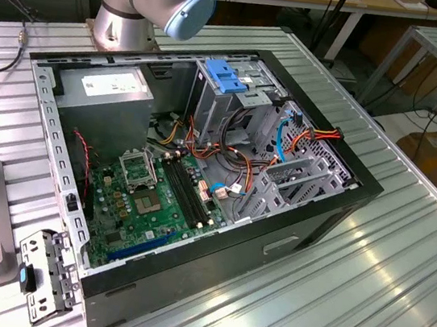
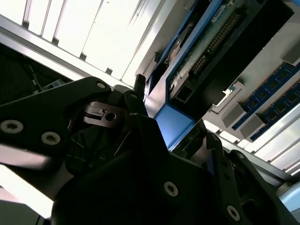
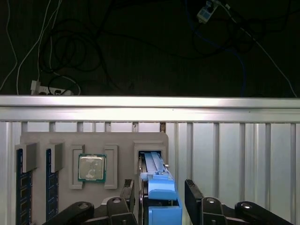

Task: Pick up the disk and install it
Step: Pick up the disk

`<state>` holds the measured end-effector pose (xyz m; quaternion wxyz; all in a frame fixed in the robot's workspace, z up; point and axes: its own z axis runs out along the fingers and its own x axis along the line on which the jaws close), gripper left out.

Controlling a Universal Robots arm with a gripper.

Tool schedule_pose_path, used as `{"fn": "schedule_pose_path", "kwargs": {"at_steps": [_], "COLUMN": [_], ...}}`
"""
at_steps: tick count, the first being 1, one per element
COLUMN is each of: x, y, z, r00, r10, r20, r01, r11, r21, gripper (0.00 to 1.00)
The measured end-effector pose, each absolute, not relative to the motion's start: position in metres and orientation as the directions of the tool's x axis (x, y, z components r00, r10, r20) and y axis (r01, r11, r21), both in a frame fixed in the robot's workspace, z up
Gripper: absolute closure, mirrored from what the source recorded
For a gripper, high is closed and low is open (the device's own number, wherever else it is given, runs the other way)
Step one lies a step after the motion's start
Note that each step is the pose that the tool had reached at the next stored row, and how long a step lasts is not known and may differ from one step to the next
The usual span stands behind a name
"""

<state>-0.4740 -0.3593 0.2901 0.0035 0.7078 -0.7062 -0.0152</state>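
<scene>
First wrist view: 1 claw (image 3: 159, 186) with 2 fingers (image 3: 193, 193), spread apart and set one to each side of the disk (image 3: 155, 165). A thin gap shows between the disk's blue carrier and at least one finger, so nothing is gripped. 1 disk, standing on edge in its own slot of a grey tray (image 3: 93, 140), blue rails toward the camera. Same tray: 1 CPU (image 3: 92, 167) lying flat in the pocket just beside the disk's slot, and 2 blue memory sticks (image 3: 19, 187) on edge in the pockets beyond the CPU. The tray sits on the ribbed aluminium tabletop (image 3: 234, 154), near its edge. Second wrist view: claw body close up, blue carrier between the fingers, the disk's green circuit-board side toward the camera; print on the board too small to read. Exterior view: 1 open case (image 1: 187, 273) mid-frame on the tabletop, with 1 arm (image 1: 127, 4) based at its 11 o'clock. Inside the case: 1 grey power supply (image 1: 103, 119) at 10 o'clock, carrying 1 white sticker (image 1: 112, 83) with print too small to read; 1 bare blue bracket (image 1: 223, 75) on the drive cage at 12 o'clock; 1 green motherboard (image 1: 148, 202) at 7 o'clock. Outside the case, 1 metal plate (image 1: 48, 278) lies on the tabletop at 8 o'clock.
</scene>
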Motion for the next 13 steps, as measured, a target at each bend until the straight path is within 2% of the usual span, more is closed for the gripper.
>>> {"fn": "schedule_pose_path", "kwargs": {"at_steps": [8,9,10,13], "x": [-0.4740,-0.4740,-0.4740,-0.4741], "y": [-0.3591,-0.3591,-0.3591,-0.3592], "z": [0.2893,0.2890,0.2886,0.2882], "r00": [0.002,0.002,0.002,0.002], "r10": [-1.000,-1.000,-1.000,-1.000], "r20": [-0.014,-0.012,-0.009,-0.004], "r01": [-1.000,-1.000,-1.000,-1.000], "r11": [-0.002,-0.002,-0.002,-0.002], "r21": [0.026,0.026,0.026,0.026], "gripper": [0.45,0.47,0.54,0.54]}}
